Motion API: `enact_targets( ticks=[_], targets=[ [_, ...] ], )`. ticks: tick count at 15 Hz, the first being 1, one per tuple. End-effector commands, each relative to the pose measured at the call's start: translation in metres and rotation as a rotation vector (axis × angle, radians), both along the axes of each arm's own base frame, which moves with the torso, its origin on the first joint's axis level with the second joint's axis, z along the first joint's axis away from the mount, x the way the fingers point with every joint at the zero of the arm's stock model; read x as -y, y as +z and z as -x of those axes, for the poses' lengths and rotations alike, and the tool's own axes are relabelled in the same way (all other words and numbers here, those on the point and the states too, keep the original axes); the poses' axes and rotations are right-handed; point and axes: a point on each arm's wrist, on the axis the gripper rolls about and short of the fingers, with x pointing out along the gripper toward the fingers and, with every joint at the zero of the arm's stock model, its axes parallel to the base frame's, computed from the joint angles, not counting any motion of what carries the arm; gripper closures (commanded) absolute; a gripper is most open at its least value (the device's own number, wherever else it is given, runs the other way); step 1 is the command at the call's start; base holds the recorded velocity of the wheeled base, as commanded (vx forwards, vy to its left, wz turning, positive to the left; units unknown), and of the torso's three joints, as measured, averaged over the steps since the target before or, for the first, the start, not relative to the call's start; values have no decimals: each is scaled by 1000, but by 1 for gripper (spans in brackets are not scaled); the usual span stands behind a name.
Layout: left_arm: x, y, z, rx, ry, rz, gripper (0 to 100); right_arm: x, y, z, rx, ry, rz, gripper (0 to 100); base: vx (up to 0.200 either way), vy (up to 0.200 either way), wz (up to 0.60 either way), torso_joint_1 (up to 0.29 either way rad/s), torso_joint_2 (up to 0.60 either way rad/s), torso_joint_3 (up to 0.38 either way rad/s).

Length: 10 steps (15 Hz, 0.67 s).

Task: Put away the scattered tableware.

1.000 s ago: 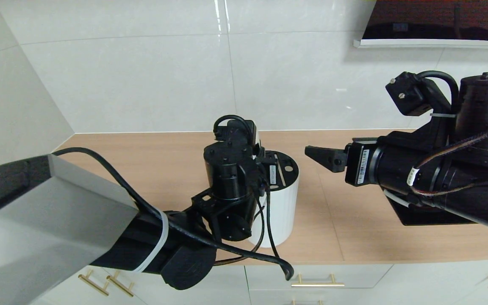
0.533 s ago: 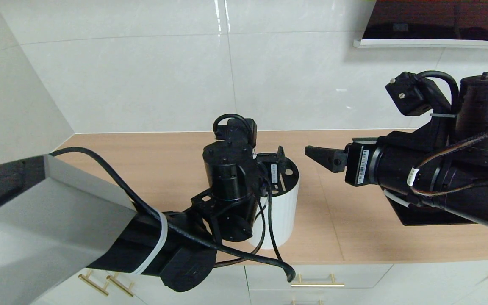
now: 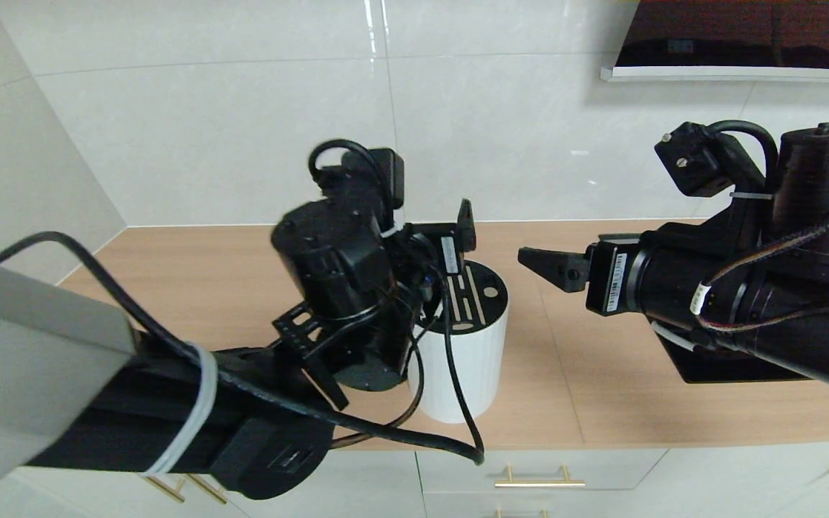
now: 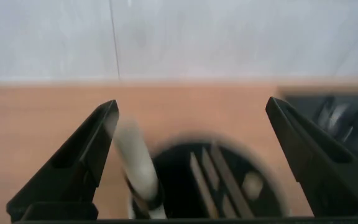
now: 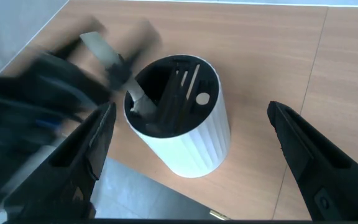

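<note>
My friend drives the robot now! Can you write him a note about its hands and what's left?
Left gripper: open, just above the white holder, holding nothing.
Right gripper: open, empty, off to the holder's right.
Things: a white-handled utensil stands in the holder on the wooden counter.
Done: that utensil is in and let go.
Left: lift the left arm clear, then look for more loose tableware.

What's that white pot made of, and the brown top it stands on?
The white pot looks like plastic, maybe glazed ceramic: smooth, ribbed, slightly shiny sides. The counter looks like wood or wood-look laminate: pale brown with fine grain lines.
</note>
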Motion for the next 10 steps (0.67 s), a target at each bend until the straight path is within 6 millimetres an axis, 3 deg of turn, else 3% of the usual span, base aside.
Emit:
enact_targets(
  ticks=[1,2,4,5,7,10],
  targets=[
    [-37,64,34,149,-9,101,0,7,4,-3,11,-28,-8,0,0,0,0,0,0,0],
    [-53,81,44,188,4,132,0,15,8,-3,26,-49,-15,0,0,0,0,0,0,0],
    [-80,96,56,229,47,157,0,29,16,3,70,-76,14,0,0,0,0,0,0,0],
    [-113,97,67,238,115,149,0,49,16,19,106,-116,44,0,0,0,0,0,0,0],
    [-150,76,87,202,194,102,0,80,13,44,141,-172,58,0,0,0,0,0,0,0],
    [-200,45,144,205,190,47,0,135,-3,106,254,-262,103,0,0,0,0,0,0,0]
  ],
)
